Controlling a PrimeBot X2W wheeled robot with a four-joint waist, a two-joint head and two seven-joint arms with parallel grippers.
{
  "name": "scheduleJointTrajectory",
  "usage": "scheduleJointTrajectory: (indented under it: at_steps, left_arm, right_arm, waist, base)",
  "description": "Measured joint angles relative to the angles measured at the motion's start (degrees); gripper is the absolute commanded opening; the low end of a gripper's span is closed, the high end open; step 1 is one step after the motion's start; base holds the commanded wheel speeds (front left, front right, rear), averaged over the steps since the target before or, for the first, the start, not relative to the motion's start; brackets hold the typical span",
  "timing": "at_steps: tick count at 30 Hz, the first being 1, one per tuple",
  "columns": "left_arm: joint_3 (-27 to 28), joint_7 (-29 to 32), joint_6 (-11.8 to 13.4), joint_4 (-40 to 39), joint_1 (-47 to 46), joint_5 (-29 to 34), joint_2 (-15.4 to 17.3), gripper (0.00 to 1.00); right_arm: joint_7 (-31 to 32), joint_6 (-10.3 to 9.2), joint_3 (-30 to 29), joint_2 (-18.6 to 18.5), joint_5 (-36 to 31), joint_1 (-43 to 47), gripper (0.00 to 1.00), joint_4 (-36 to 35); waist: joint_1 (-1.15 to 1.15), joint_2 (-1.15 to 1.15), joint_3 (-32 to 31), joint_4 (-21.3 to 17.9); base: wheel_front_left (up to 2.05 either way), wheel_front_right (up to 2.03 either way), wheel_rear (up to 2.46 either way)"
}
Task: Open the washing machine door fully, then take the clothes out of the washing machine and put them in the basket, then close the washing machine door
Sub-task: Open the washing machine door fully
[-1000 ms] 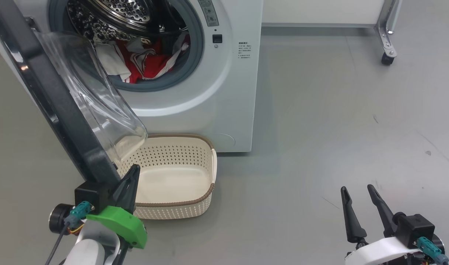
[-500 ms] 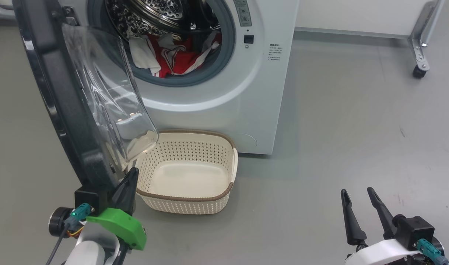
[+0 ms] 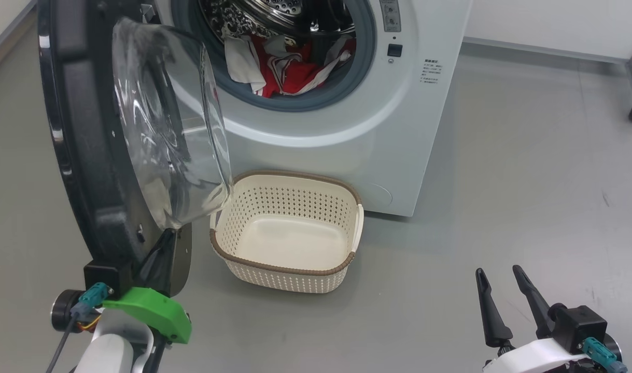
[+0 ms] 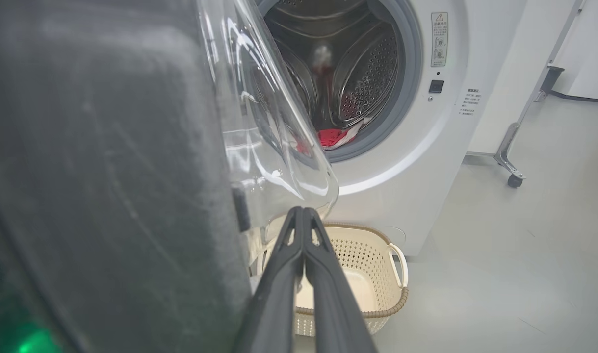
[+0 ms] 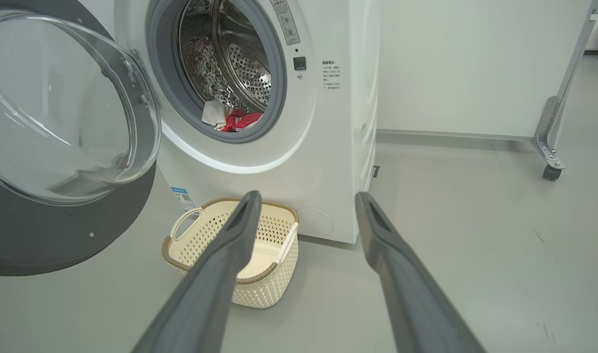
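The left fingers (image 4: 279, 274) are pressed together, empty, against the inner lower edge of the washing machine door (image 3: 82, 171) — apparently to shove it wider, since it is not yet swung fully back. The right fingers (image 5: 215, 274) stand apart, idle, near nothing. The clothes (image 3: 290, 70) lie in the mouth of the washing machine (image 3: 347, 134), well apart from both — the basket (image 3: 284, 269) sits on the floor below.
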Motion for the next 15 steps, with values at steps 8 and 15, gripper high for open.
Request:
scheduleJointTrajectory:
  at_steps: [8,15]
  left_arm:
    - [2.8,-0.5,0.7,0.3,-0.5,-1.2,1.2,0.00]
    - [5.7,-1.0,1.3,0.5,-1.8,-3.1,2.4,0.00]
  right_arm:
    - [0.0,0.38,0.5,0.2,-0.7,0.0,1.00,0.0]
    - [0.0,0.38,0.8,0.2,-1.5,-0.8,1.00,0.0]
  waist:
    - [0.00,0.00,2.1,2.2]
    - [0.00,0.00,5.0,3.9]
  base:
    - [0.00,0.00,0.00]
    - [0.00,0.00,0.00]
